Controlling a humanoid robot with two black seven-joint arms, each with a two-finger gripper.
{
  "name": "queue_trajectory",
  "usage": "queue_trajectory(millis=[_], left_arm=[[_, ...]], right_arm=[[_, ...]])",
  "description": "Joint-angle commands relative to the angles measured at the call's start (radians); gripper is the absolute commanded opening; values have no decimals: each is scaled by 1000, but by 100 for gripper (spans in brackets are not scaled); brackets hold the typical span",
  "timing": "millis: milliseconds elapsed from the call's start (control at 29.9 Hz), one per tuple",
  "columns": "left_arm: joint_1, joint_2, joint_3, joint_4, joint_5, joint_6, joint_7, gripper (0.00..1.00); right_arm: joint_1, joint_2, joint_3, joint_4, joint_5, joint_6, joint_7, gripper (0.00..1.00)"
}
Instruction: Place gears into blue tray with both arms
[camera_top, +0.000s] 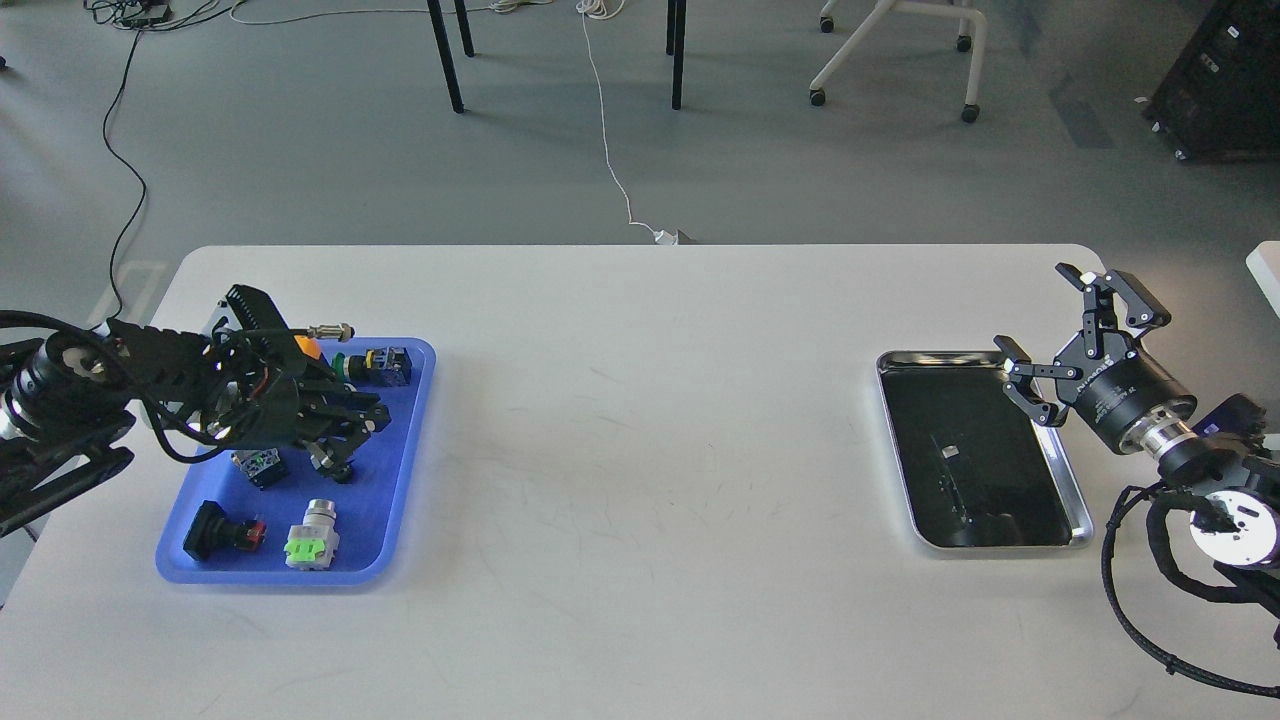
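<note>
Over the blue tray (400, 480), at the left of the white surface (640, 420), the left pincer (350, 440) reaches low above the tray's middle, its dark fingers pointing down and to the right. They merge with shadow and with the parts beneath them, so I cannot tell whether they are apart or together, or whether anything small sits between them. Around it in the tray lie a black push-button with a red collar (222, 530), a green-faced silver switch (313, 537) and a few other small electrical parts. No gear can be picked out for certain anywhere in view; any gear would be tiny and black against black. Well apart, at the far right, the right pincer (1078, 330) hangs with its fingers spread wide and nothing between them, by the upper right corner of the steel tray (1060, 478), whose dark bottom shows only faint specks. My judgement is that the left arm is at the placing step. Next comes a clean release and a straight lift clear of the neighbouring parts, while the right arm must locate a gear and close precisely on it.
</note>
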Motion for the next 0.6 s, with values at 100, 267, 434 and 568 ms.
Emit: queue_trajectory(millis=[100, 267, 434, 568], left_arm=[[29, -4, -11, 73, 0, 6, 0, 13], [33, -9, -12, 83, 0, 7, 0, 20], [33, -13, -12, 83, 0, 7, 0, 46], [32, -9, -15, 83, 0, 7, 0, 62]], right_arm=[[-1, 0, 0, 0, 0, 0, 0, 97], [-1, 0, 0, 0, 0, 0, 0, 97], [-1, 0, 0, 1, 0, 0, 0, 97], [-1, -2, 0, 1, 0, 0, 0, 97]])
